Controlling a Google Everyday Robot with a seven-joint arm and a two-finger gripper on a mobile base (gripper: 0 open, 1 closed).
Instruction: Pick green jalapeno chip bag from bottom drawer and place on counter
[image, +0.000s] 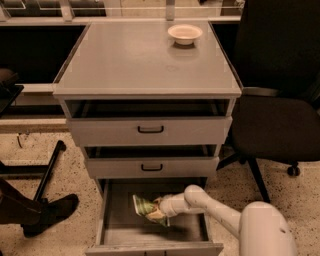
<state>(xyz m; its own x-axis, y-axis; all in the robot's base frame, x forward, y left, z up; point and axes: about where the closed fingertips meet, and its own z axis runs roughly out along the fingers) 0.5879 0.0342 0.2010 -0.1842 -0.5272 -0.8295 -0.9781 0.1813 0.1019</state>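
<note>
Speckled floor (30, 150), black chair (275, 125) right of the grey drawers. Counter (130, 65) carries a white bowl (185, 33) near its back right corner. Two upper drawers (150, 131) stand slightly out. The bottom drawer (117, 222) is pulled out furthest. Bag (144, 206) is held crumpled above that drawer's floor, about mid-drawer. White arm (215, 212) reaches in from the right. Gripper (160, 209) sits against the bag's right side. It grips the bag.

I see the grey tabletop (130, 65) carrying one white bowl (185, 33) at about 1 o'clock, near its far edge. My tool (160, 209) sits over the bottom drawer (119, 225), holding the green chip bag (143, 205).
</note>
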